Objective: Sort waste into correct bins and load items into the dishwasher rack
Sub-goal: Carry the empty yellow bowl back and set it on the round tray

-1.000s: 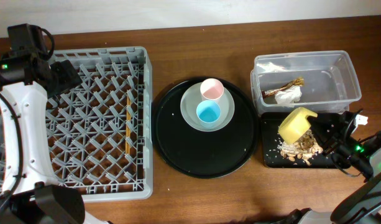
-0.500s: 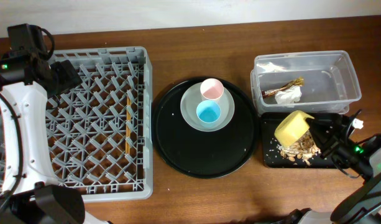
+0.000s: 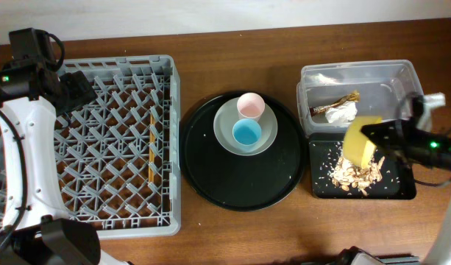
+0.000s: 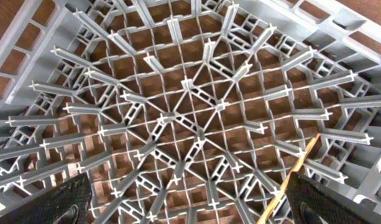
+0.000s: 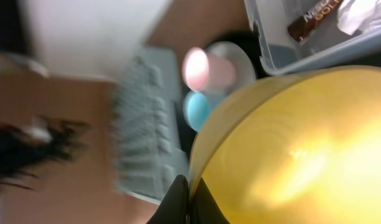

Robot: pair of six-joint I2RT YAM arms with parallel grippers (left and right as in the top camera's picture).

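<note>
My right gripper is shut on the rim of the yellow bowl, which is tipped on edge above the shallow black tray. Beige food scraps lie in that tray. In the right wrist view the fingertips pinch the bowl's rim. The clear tub holds the white napkin and the gold wrapper. Pink cup and blue cup stand on the grey-green plate. Chopsticks lie in the dishwasher rack. My left gripper hangs open over the rack, a chopstick by its right finger.
A large round black tray sits mid-table under the plate. The rack fills the left side, with the left arm along its left edge. Clear tub stands behind the black tray at the right. The right wrist view is motion-blurred.
The right gripper has lifted and turned the yellow bowl rightward onto its edge over the black tray. Scraps now lie more spread out in the tray. The left arm has not moved.
</note>
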